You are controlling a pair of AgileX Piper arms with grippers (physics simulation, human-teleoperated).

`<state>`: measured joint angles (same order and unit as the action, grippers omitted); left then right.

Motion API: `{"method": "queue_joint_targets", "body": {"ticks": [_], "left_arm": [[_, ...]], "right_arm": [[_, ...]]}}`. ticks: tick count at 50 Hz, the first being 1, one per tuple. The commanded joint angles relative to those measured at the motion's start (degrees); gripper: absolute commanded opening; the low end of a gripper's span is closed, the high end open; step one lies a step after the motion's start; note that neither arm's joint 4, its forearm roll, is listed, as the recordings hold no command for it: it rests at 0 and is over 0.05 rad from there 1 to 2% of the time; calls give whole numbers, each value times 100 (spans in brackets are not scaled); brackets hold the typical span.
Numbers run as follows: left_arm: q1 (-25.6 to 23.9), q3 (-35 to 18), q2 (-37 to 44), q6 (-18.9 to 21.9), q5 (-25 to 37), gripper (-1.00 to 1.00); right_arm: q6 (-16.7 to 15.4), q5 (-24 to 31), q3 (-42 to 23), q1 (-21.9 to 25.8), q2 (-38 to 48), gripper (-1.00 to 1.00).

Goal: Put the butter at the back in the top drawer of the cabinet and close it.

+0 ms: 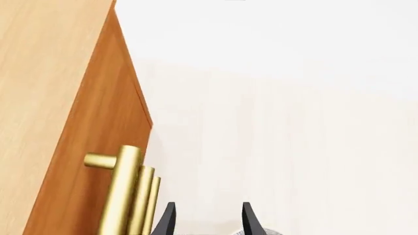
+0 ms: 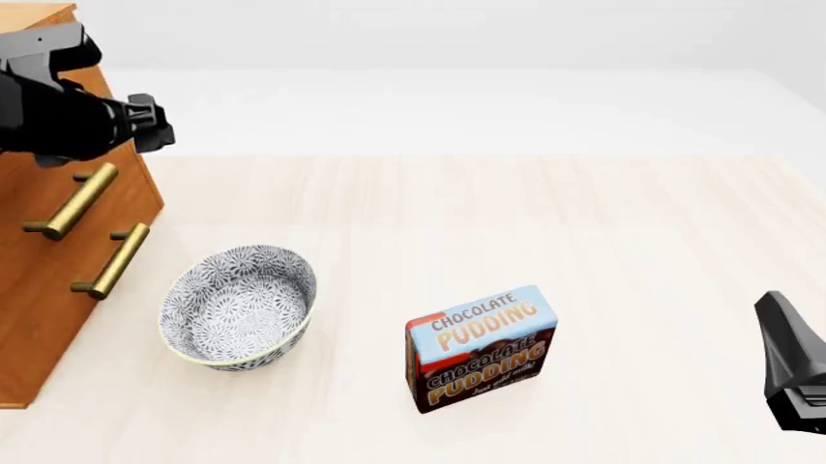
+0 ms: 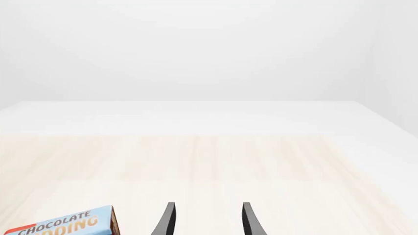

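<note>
Left gripper (image 1: pixel 206 220) spread, empty, just beside cabinet (image 2: pixel 52 280) handles (image 1: pixel 127 196); right gripper (image 3: pixel 206 220) spread, idle. Butter not visible anywhere. Top drawer front hidden by arm. Expect light, stiff carton; grip across narrow sides.

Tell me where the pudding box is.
In the front view, the pudding box stands upright on the table, near the middle, right of the bowl.

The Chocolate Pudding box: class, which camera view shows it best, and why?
The front view: the whole Chocolate Pudding box stands on the table, right of the bowl. The right wrist view catches only its top corner at the frame's edge. The left wrist view misses it.
</note>
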<state>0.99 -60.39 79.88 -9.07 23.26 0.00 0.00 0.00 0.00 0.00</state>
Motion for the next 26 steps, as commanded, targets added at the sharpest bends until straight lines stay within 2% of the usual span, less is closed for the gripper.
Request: {"method": "queue_joint_targets", "body": {"ticks": [1, 15, 26], "left_arm": [[232, 250, -74, 35, -163, 100], [282, 474, -306, 36, -241, 100], [56, 328, -1166, 82, 244, 100]], "right_arm": [[0, 0, 0, 0, 0, 100], [0, 0, 0, 0, 0, 100], [0, 0, 0, 0, 0, 100]]}}
